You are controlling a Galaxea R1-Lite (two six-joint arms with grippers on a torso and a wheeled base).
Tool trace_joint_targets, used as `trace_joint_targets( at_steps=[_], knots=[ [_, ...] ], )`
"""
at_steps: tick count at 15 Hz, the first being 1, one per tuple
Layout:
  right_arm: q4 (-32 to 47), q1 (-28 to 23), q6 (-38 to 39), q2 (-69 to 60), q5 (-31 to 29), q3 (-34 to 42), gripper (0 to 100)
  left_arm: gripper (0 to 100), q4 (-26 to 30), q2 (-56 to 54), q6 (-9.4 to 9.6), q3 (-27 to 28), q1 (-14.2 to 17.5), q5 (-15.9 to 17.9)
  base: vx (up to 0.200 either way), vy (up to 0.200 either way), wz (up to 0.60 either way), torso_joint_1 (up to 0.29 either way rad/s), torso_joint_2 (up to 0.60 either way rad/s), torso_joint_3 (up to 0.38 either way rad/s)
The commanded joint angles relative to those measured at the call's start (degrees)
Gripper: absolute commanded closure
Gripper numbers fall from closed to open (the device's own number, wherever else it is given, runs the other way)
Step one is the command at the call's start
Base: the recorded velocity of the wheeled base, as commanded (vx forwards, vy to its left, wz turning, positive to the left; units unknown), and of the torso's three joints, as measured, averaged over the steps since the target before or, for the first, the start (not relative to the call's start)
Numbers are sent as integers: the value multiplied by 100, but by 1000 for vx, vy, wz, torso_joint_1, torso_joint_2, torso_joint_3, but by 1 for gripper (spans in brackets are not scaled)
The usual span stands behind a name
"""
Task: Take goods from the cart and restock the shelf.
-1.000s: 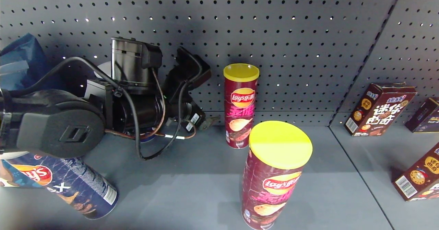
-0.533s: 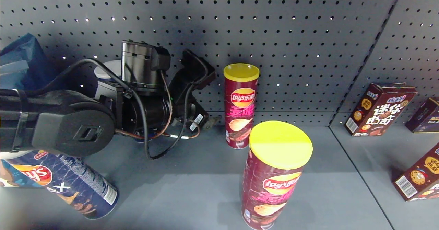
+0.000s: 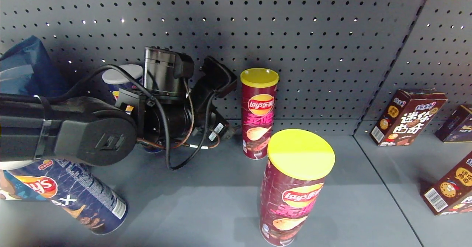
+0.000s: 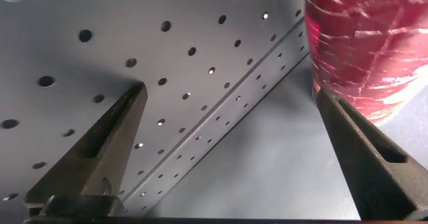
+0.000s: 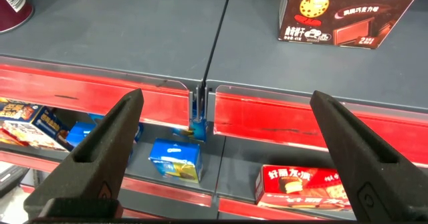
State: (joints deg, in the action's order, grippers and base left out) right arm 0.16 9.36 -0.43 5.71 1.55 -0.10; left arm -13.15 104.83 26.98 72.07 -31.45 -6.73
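Left pincer [image 4: 229, 93] gapes just beside the yellow-lidded red crisp can [image 3: 258, 118]

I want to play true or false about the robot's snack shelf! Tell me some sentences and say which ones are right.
1. Two red cans with yellow lids stand upright on the shelf: the rear red can and the front red can. True.
2. The left gripper is squeezing a red can. False: it is open with nothing in it; the rear red can is just beside one finger.
3. The brown boxes sit to the right of the red cans. True.
4. The right gripper holds a box. False: it is open and empty, in front of the red rail.
5. The white-lidded can stands behind the left arm. True.
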Motion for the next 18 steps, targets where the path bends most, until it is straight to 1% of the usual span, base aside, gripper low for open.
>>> trace_joint_targets(
  at_steps=[1,14,18],
  knots=[
    [2,4,-1,10,3,1,0,0,-12,55,0,-9,7,-4,0,0,0,0,0,0],
    [2,4,-1,10,3,1,0,0,-12,231,-8,9,-1,-30,0,0,0,0,0,0],
    [2,4,-1,10,3,1,0,0,-12,284,-26,53,-80,-30,0,0,0,0,0,0]
  ],
)
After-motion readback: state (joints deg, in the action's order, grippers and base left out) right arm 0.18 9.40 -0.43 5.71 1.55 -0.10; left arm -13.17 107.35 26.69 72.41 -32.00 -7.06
